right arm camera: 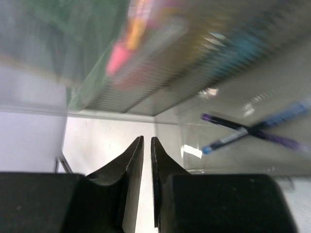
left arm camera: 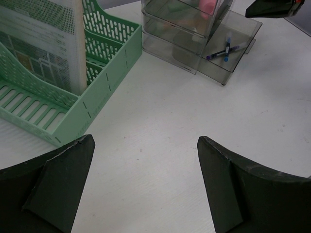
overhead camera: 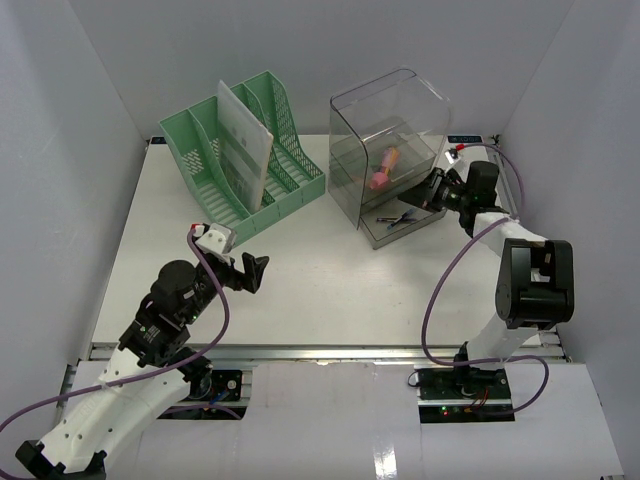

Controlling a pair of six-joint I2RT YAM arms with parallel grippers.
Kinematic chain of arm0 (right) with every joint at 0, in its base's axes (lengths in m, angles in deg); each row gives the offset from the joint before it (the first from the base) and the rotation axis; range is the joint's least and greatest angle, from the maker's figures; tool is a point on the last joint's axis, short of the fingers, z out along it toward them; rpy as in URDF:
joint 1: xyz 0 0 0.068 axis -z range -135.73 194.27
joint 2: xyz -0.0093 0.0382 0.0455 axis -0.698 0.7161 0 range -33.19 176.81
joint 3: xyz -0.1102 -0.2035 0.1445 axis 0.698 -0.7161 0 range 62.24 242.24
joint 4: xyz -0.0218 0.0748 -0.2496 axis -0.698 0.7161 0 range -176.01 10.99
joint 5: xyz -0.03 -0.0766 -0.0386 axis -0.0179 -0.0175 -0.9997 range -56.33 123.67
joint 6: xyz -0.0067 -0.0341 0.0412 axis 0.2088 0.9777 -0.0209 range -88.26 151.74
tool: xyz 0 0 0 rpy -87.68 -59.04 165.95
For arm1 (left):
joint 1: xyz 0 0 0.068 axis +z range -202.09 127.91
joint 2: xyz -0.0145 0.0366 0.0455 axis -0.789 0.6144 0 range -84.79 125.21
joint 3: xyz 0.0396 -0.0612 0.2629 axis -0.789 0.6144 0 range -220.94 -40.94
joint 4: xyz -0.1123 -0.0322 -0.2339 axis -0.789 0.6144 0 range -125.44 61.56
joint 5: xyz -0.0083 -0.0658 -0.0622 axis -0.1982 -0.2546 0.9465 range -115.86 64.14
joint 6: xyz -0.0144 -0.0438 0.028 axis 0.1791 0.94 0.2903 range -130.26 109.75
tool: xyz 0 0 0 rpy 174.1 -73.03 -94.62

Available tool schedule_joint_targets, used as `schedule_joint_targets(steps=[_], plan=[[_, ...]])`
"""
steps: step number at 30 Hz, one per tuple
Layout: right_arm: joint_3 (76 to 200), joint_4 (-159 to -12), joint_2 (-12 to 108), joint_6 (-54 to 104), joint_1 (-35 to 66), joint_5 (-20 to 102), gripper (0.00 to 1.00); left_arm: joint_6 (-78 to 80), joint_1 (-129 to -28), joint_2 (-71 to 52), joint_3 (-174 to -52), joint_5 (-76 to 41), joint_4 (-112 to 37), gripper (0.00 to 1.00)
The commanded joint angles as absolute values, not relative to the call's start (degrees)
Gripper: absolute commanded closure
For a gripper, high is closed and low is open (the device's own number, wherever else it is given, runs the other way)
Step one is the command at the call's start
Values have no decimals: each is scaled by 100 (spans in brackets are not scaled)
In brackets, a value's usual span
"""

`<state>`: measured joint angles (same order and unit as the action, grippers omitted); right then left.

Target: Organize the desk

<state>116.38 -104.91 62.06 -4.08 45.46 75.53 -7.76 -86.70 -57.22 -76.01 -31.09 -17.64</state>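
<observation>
White walls enclose the desk [overhead camera: 330, 280], a white tabletop spanning the whole working area, with a metal rail along its near edge. At far left a green file rack [overhead camera: 290, 160] is noted, a printed sheet [overhead camera: 243, 150] stood upright in one slot. At far right a clear drawer box [overhead camera: 390, 110] is noted, a pink item [overhead camera: 383, 168] lying in an upper drawer. The bottom drawer [overhead camera: 425, 222] is found pulled out, two pens [overhead camera: 393, 219] crossed inside it. The right gripper [overhead camera: 432, 190] is placed close beside the box's right side, jaws drawn almost together, nothing seen between them; contact cannot be confirmed. The left gripper [overhead camera: 248, 272] is held above bare desk at near left, jaws spread wide and empty. The step in hand is judged to be the stowing of pens. The next move is judged to call for the drawer to be pushed in squarely, so that the box is not shoved along the desk
</observation>
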Motion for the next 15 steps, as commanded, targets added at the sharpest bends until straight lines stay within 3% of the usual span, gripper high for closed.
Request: schedule_joint_targets(steps=[1, 4, 7, 10, 15], plan=[[12656, -9095, 6253, 3352, 3930, 9347, 89, -815, -8655, -5787, -7566, -3158, -1760, 2], [13542, -5823, 6372, 7859, 3458, 9478, 91, -823, -8655, -5807, -7574, -3149, -1760, 2], [14394, -2596, 6555, 12196, 2971, 8771, 92, -823, -8659, -5834, -7570, -3149, -1760, 2], [14530, -2144, 6484, 12911, 2674, 7683, 92, -820, -8658, -5876, -7561, -3144, -1760, 2], [13748, -3661, 5984, 12807, 2458, 5666, 92, -823, -8663, -5920, -7557, -3140, -1759, 2]])
